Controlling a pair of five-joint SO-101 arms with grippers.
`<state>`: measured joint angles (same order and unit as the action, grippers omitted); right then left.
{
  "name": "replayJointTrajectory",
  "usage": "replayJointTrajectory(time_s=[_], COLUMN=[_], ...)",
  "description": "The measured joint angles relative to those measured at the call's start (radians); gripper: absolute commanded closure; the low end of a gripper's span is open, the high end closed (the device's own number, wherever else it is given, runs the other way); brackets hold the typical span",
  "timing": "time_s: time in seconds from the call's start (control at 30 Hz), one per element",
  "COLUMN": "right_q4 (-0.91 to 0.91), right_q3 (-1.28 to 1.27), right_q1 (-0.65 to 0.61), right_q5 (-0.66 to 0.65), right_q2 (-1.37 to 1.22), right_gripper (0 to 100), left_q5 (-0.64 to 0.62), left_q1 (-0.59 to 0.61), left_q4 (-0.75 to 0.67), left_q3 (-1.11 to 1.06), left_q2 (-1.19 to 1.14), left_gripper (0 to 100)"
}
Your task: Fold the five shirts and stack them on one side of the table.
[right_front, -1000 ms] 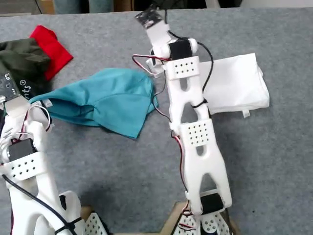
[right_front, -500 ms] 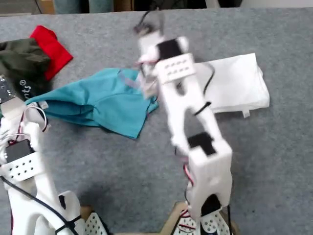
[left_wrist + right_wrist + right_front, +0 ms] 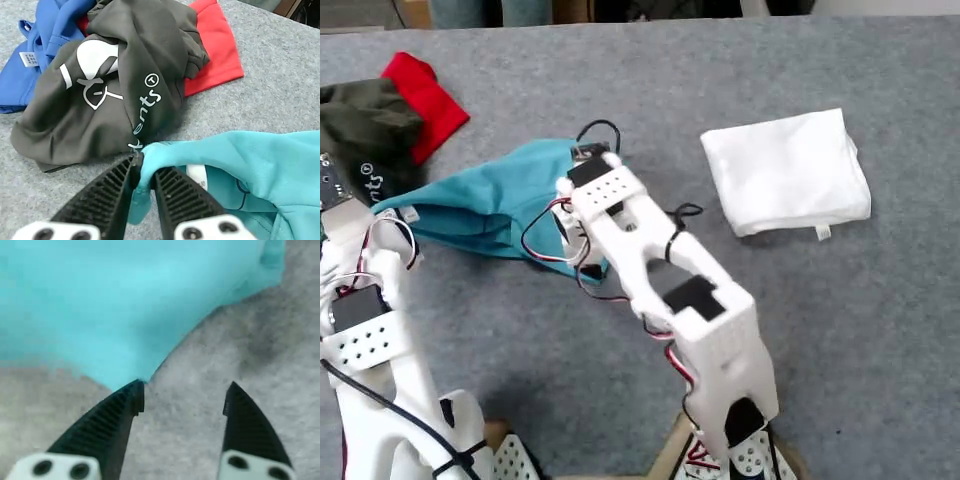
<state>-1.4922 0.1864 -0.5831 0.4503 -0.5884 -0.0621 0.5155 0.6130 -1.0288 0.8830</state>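
Note:
A teal shirt (image 3: 510, 205) lies loosely spread left of the table's middle. My left gripper (image 3: 146, 167) is shut on the teal shirt's (image 3: 240, 160) left edge, close to a dark grey printed shirt (image 3: 115, 85). My right gripper (image 3: 185, 390) hangs open just above the grey table, one fingertip (image 3: 136, 392) at the teal shirt's (image 3: 100, 305) near corner. The right arm (image 3: 610, 200) bends over that corner in the high view. A folded white shirt (image 3: 785, 170) lies at the right. A red shirt (image 3: 425, 95) and a blue shirt (image 3: 30, 55) lie crumpled by the dark one.
The dark shirt (image 3: 360, 120) and the red one form a heap at the far left corner, right beside my left arm (image 3: 365, 320). Bare grey table (image 3: 860, 330) stretches along the near right and the back middle.
My right arm has swung back from the table's far middle and dropped over the teal shirt's near corner, uncovering the white shirt. The left arm has barely moved.

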Motion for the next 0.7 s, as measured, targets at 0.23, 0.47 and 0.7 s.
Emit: replayJointTrajectory(time_s=[0.23,0.47,0.7], right_q4=[-0.115,-0.183,-0.163], right_q3=[0.158,0.302,0.322], right_q1=[0.0,-0.012,-0.089], right_q5=[0.031,0.061,0.092], right_q2=[-0.052,-0.052,-0.13], right_gripper=[72.4,85.0,81.9], left_q5=[0.0,0.0,0.0], left_q1=[0.0,0.0,0.0], left_q4=[0.0,0.0,0.0], left_q3=[-0.002,-0.002,-0.002], left_q2=[0.0,0.0,0.0], left_gripper=[97,97,97])
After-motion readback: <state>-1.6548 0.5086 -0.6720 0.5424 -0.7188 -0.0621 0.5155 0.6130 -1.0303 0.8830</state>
